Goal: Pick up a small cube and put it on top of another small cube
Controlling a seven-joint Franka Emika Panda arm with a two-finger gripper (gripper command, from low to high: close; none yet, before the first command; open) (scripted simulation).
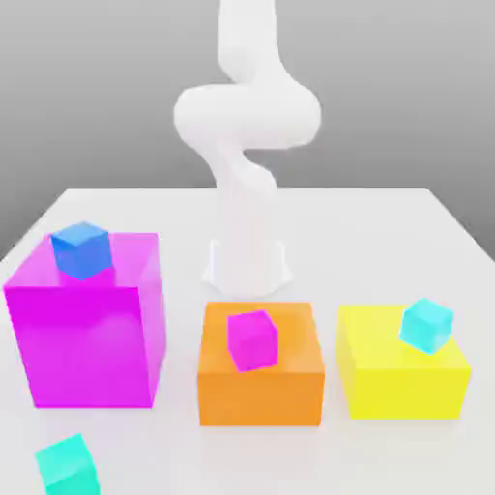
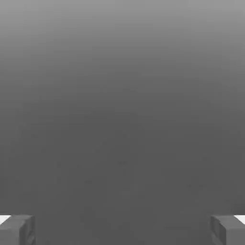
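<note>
A small teal-green cube [image 1: 70,468] sits on the pale tabletop [image 1: 261,459]. A small magenta-pink cube [image 1: 252,340] tops an orange block [image 1: 260,398]. The two-finger gripper [image 2: 122,230] stands wide open, empty.

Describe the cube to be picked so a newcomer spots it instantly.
Find the big magenta block at the exterior view's left. In front of it, on the table, sits a small teal-green cube. Unlike the other small cubes, it rests on no block.

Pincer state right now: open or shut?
Open: in the hand view the grey two-finger pincer has its fingertips far apart at opposite edges, nothing between them.
</note>
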